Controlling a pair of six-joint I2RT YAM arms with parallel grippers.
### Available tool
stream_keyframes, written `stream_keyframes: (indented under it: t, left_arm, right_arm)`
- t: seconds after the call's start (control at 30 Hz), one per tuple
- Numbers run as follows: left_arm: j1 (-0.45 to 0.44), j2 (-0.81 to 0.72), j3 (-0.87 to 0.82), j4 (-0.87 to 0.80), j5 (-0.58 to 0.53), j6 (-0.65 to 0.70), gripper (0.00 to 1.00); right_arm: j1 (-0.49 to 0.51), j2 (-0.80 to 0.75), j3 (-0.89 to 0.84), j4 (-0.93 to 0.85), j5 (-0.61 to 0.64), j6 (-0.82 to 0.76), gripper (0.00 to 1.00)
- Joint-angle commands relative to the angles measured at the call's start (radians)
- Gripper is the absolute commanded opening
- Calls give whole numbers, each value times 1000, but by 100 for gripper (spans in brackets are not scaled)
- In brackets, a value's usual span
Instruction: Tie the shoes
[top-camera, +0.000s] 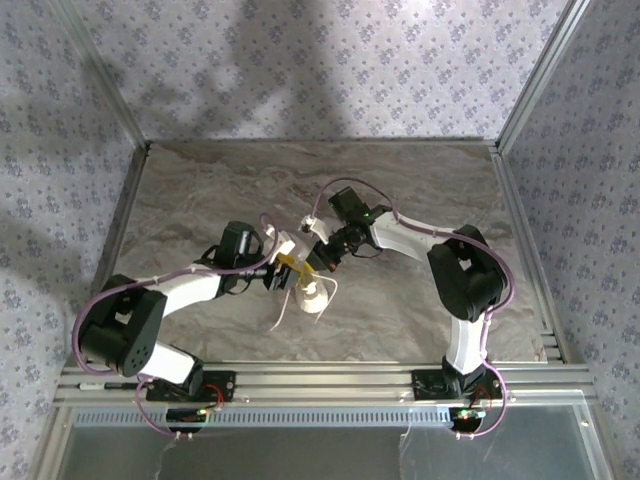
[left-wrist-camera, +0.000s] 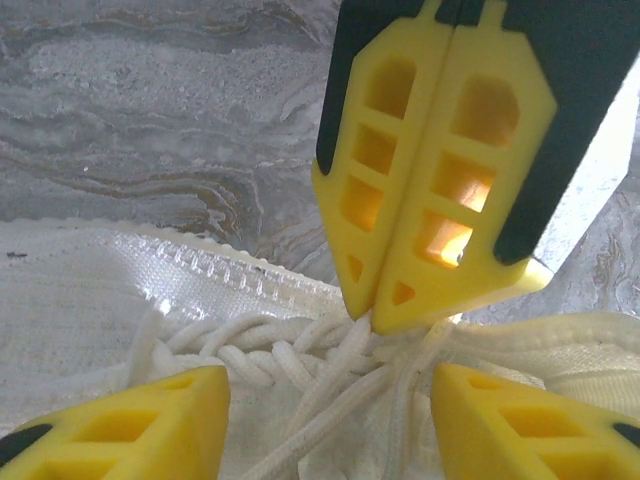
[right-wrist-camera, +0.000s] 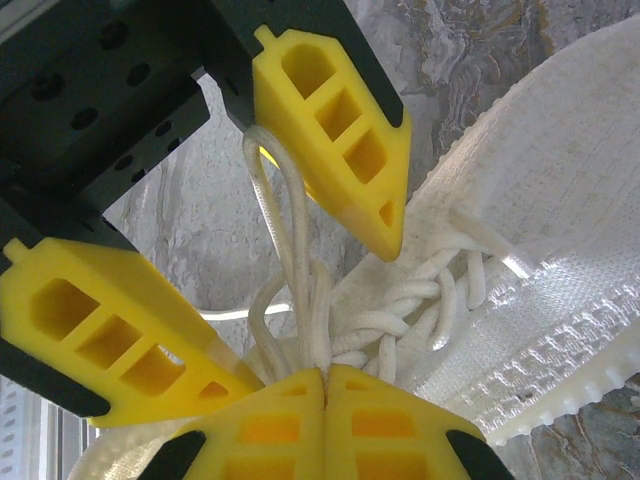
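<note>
Your right fingers (right-wrist-camera: 400, 430) are clenched tip to tip on the thin white cord laces (right-wrist-camera: 410, 305). They pinch the laces where they gather over the tongue of the small cream-white woven sneaker (right-wrist-camera: 560, 170), and that grip looks meant to anchor the crossing while a loop is worked. Your left fingers (left-wrist-camera: 120, 420) stand released and wide apart, one on each side of the right pair. In the right wrist view a doubled strand of lace rises from the pinch straight up between them, so they seem set to close on that loop rather than on the shoe. The sneaker lies directly under both sets of fingertips on the grey marbled surface (left-wrist-camera: 150, 110), its serrated sole edge off to one side of the right pair. Room is tight in the middle: the two pairs nearly touch, so closing the left pair means clearing the right tips. Outward it is easy. From above, bare surface spreads beyond and to both sides of the fingers, and the patterned side walls (top-camera: 560, 90) are well apart. One loose lace end (top-camera: 280, 316) trails on the near side of the left fingers, where a pull could snag it.
</note>
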Motion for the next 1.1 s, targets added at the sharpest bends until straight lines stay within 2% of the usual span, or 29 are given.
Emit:
stream_keyframes:
  t: [0.0,0.27,0.47,0.67,0.83,0.87,0.97,1.07]
  left_arm:
    - [4,17,26,4,38,26,53]
    - [4,42,27,36,40,10,47]
    - [5,45,12,85,27,-19,29]
    - [4,51,-1,135,23,-52,19]
    - [-4,63,-4,149,20,-63,17]
    - [-7,66,-4,149,17,-62,14]
    - [-19,72,-10,152,-3,-58,6]
    - [-32,64,-25,169,-36,-46,4]
  right_arm:
    - [-2,13,31,-31,-25,-16,0]
    - [1,13,30,-30,-29,-14,0]
    - [0,12,28,-35,-34,-16,0]
    - [1,12,21,-33,-40,-12,0]
    - [1,12,23,-30,-47,-5,0]
    - [1,10,24,-28,-49,-3,0]
    - [1,2,22,-22,-62,9,3]
    - [-14,-15,10,1,-92,50,13]
